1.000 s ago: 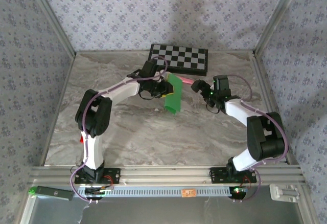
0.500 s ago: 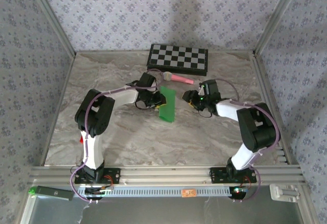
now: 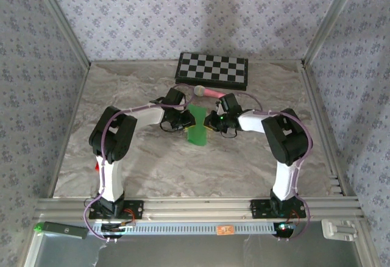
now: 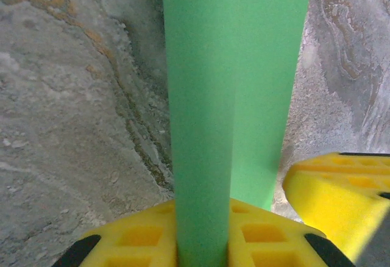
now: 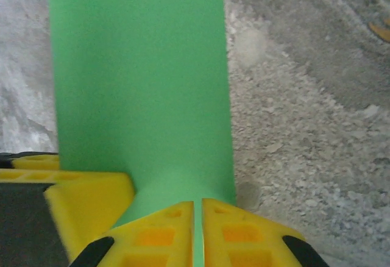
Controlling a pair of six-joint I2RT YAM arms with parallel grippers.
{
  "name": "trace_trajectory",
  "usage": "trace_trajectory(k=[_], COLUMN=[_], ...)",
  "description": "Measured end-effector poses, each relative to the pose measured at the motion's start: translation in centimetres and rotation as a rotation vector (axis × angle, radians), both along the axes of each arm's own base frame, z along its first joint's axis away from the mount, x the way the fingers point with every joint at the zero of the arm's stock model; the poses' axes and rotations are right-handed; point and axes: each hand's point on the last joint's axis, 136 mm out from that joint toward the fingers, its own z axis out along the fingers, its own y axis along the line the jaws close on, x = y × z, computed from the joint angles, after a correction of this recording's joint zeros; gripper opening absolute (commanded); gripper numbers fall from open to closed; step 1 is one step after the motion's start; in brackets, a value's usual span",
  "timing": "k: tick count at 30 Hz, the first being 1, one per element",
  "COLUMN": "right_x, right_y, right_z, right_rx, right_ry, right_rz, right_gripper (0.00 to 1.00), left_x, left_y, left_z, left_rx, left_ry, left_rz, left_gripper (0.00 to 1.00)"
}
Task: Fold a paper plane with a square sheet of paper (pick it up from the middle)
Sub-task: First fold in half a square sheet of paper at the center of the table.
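microphone (image 3: pixel 208 91) just behind paper (image 3: pixel 196 130), bare table (image 3: pixel 152 163) nearer

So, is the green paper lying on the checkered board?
No, the green paper sits between the left gripper and the right gripper, apart from the checkered board.

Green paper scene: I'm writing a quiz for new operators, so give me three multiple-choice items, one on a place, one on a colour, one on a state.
1. Where is the checkered board?
A. at the far edge of the table, beyond the green paper
B. under the paper
C. at the near edge
2. What colour is the handle of the microphone?
A. blue
B. pink
C. black
3. How is the right gripper?
A. wide open
B. shut on the paper
C. shut on the microphone
Key: 1 A, the top view shows the board behind the paper; 2 B, the handle is plainly pink; 3 B, its wrist view shows the fingertips pinching the green edge.
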Motion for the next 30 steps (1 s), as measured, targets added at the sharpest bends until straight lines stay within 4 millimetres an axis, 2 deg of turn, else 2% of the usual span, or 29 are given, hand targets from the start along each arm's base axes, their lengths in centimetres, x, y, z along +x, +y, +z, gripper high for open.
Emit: trace_trajectory(k=[3,6,11,15,19,24,30], right_x=[-0.2,-0.1,-0.1,-0.1,-0.1,0.0,-0.1], right_y=[0.0,0.0,0.1,0.1,0.1,0.2,0.5], right_z=[-0.9,-1.0,-1.2,-1.2,-1.2,-1.0,-0.8], right_rx=[-0.021,-0.029,-0.038,-0.043,-0.045,-0.042,-0.029], right_ry=[0.035,0.048,0.069,0.079,0.088,0.100,0.120], right_rz=[0.005,0.009,0.011,0.010,0.010,0.005,0.001], right_gripper=[0.11,0.11,0.11,0.11,0.11,0.12,0.14], left_x=[0.0,0.1,-0.1,-0.2,-0.8,-1.7,-1.8], left_y=[0.0,0.2,0.7,0.9,2.1,2.9,2.1], left_z=[0.0,-0.1,-0.5,-0.1,0.4,0.1,0.0], left_rx=[0.003,0.009,0.041,0.060,0.115,0.178,0.215], left_ry=[-0.002,-0.003,0.010,0.008,0.020,0.035,0.030], left_rz=[0.002,0.005,0.016,0.021,0.040,0.031,-0.009], left_gripper=[0.22,0.26,0.41,0.53,0.63,0.65,0.61])
